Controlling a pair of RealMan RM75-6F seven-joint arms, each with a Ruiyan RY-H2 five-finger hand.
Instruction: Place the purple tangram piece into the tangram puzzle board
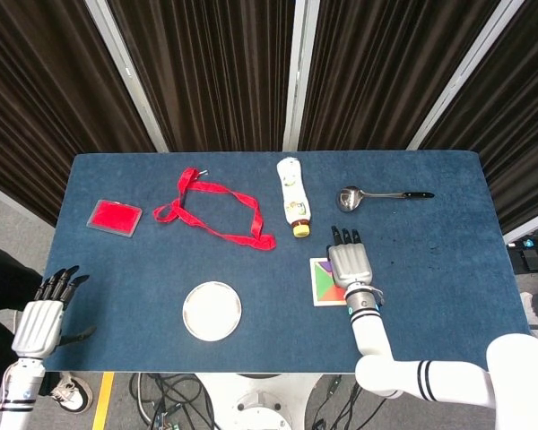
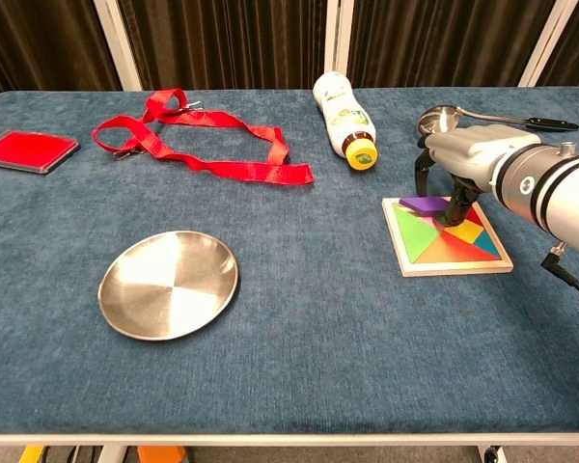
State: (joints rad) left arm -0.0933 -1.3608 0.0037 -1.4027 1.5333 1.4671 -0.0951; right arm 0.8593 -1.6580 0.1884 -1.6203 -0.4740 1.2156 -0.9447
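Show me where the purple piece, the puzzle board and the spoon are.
purple piece [image 2: 424, 204], chest view, its top face.
puzzle board [image 2: 456, 268], chest view, its near wooden rim.
spoon [image 2: 440, 120], chest view, its bowl.

We saw our right hand [image 1: 349, 265] and left hand [image 1: 38, 323] had silver-grey backs, black fingers, and white, black-banded forearms.

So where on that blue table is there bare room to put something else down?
Bare cloth lies right of the puzzle board, in front of the steel plate, and between the plate and the board. The far edge is crowded: red case, red strap, bottle, spoon. The right hand covers the board.
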